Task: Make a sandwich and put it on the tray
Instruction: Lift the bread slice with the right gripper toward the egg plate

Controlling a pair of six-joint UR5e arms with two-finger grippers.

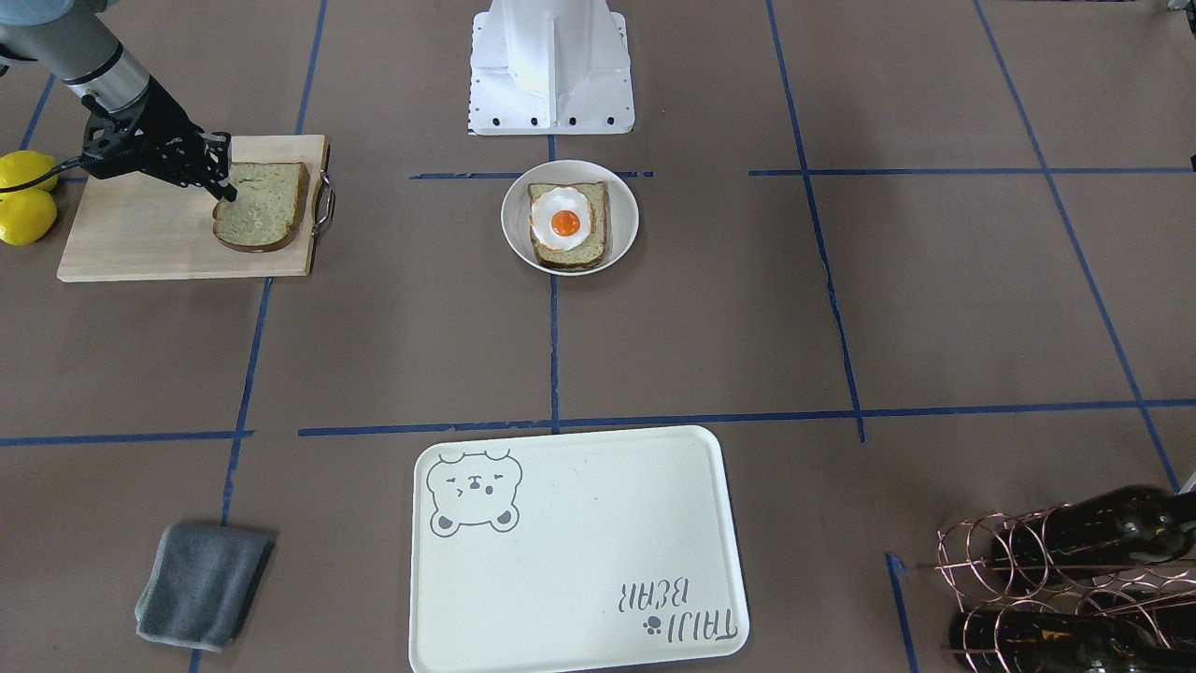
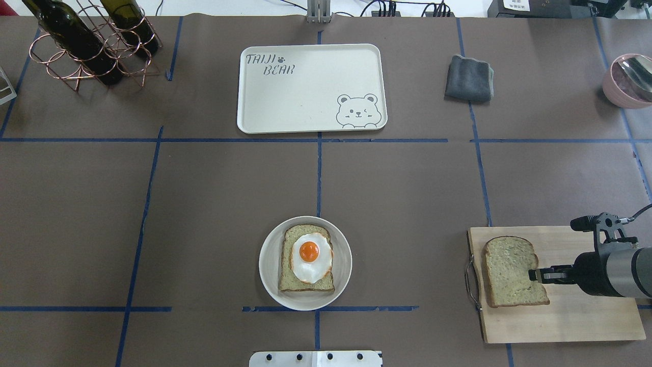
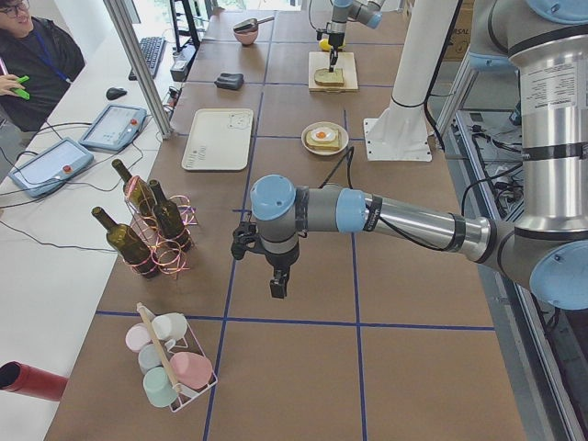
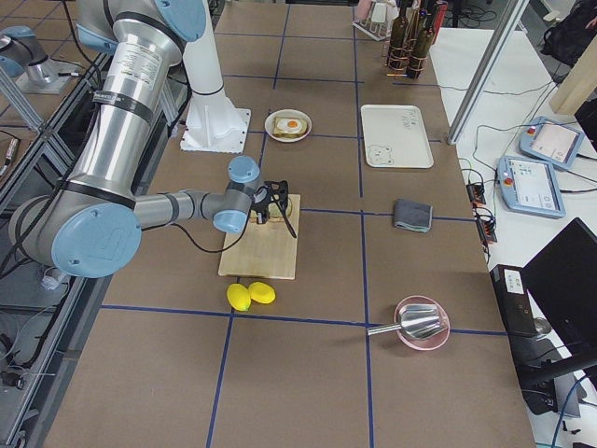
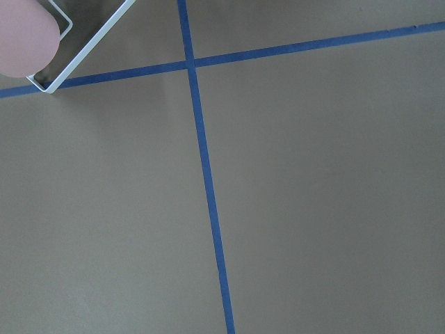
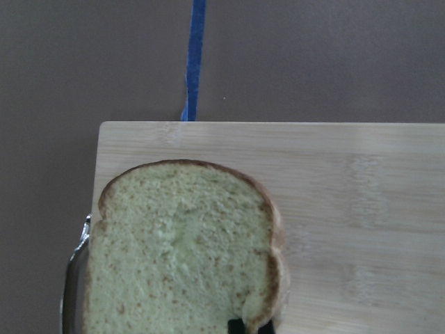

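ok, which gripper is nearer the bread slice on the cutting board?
Right. The right gripper is at the bread slice's edge over the cutting board; the left gripper hangs over the table far off.

The right gripper [image 4: 277, 203] is down at a bread slice [image 4: 285, 213] on the wooden board [image 4: 254, 257], toward the bench's robot-side edge; two lemons [image 4: 250, 294] lie just beside the board.

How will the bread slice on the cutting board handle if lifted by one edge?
Probably light: the bread slice is thin. Its flat, crisp outline suggests fair stiffness. With the right gripper only at its crust edge, it may tilt or sag.
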